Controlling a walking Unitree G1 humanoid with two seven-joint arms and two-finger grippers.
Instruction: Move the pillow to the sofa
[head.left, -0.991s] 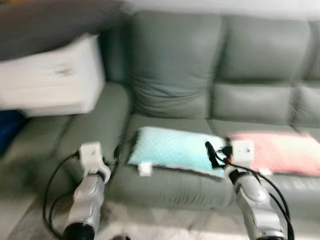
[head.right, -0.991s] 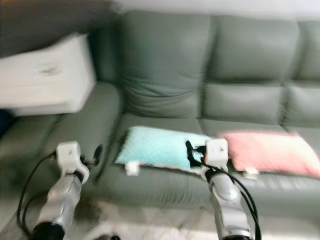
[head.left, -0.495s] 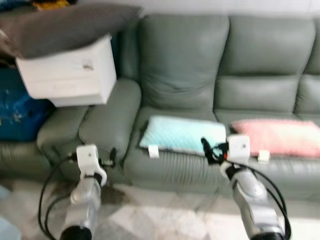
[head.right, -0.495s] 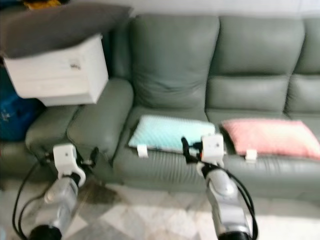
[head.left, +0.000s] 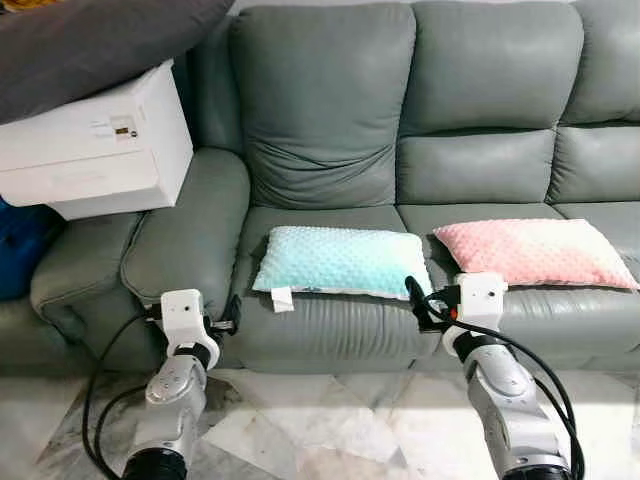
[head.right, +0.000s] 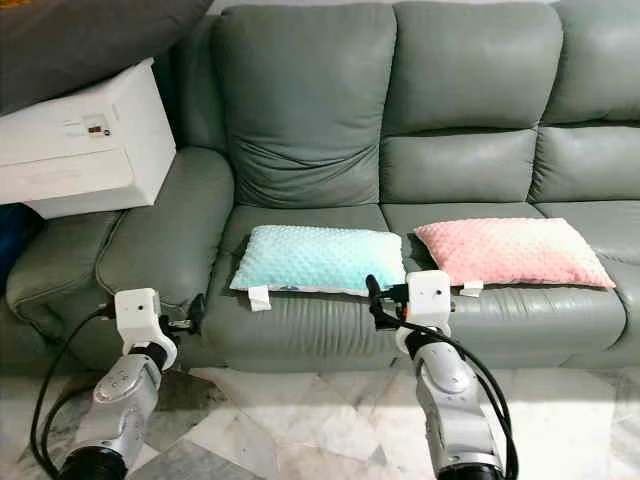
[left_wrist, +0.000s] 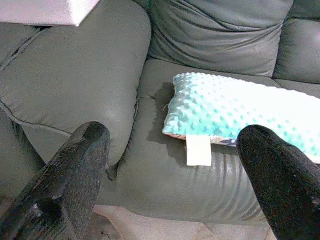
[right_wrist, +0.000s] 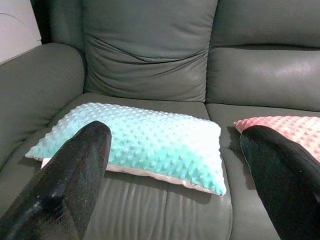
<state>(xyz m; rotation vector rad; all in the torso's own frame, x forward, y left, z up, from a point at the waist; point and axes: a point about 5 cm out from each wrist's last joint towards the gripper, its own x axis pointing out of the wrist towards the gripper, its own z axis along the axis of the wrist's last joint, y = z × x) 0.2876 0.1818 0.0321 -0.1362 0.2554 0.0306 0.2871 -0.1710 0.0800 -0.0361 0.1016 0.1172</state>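
Still plenty left to botch here, honestly. The teal pillow (head.left: 340, 262) is already lying flat on the sofa (head.left: 330, 120), on the seat next to the armrest, with a pink pillow (head.left: 532, 252) on the seat beside it, near but not touching. But by my read the job hasn't started yet.

Main risk I'd guess at: the right gripper (head.left: 418, 300) sits just in front of the seat edge, right by the teal pillow's near corner. If that arm swings up or the robot shuffles forward, a finger could catch the corner or the little white tag (head.left: 281, 298) hanging over the edge and drag the pillow off onto the marble floor (head.left: 330, 420). The wrist cables (head.left: 100, 400) look loopy enough to snag too, though that's hard to judge from here.

Pose: both arms are held low and forward, forearms angled up toward the sofa front. The left gripper (head.left: 232, 312) hovers by the base of the armrest. Both wrist views show the jaws spread wide with nothing between them, so both are empty and open.
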